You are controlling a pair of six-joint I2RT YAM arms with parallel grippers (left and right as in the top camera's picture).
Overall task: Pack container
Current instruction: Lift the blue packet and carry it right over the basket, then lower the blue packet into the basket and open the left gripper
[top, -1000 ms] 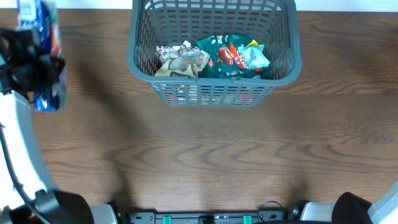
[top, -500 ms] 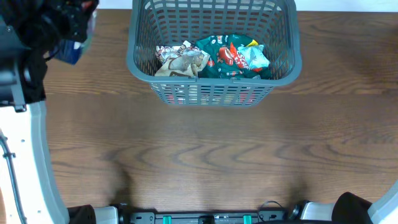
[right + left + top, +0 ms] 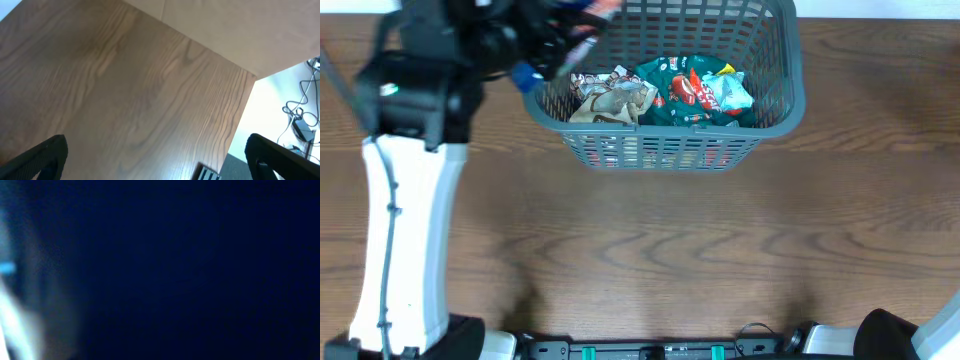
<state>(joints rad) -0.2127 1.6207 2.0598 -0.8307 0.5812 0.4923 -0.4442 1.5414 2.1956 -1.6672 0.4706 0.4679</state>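
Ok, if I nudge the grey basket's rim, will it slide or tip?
Likely slides rather than tips: the basket is thin lattice plastic on a smooth wooden table, and broad. The packets low inside should steady it a little. Its rim may flex.

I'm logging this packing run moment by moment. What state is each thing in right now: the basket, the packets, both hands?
container: upright on the table, partly filled.
beige packet: lying inside, at the left.
green packet: lying inside, beside the beige packet.
blue packet: held over the container's left rim, blurred.
left hand: apparently shut on the blue packet.
right hand: open, empty, over the table.
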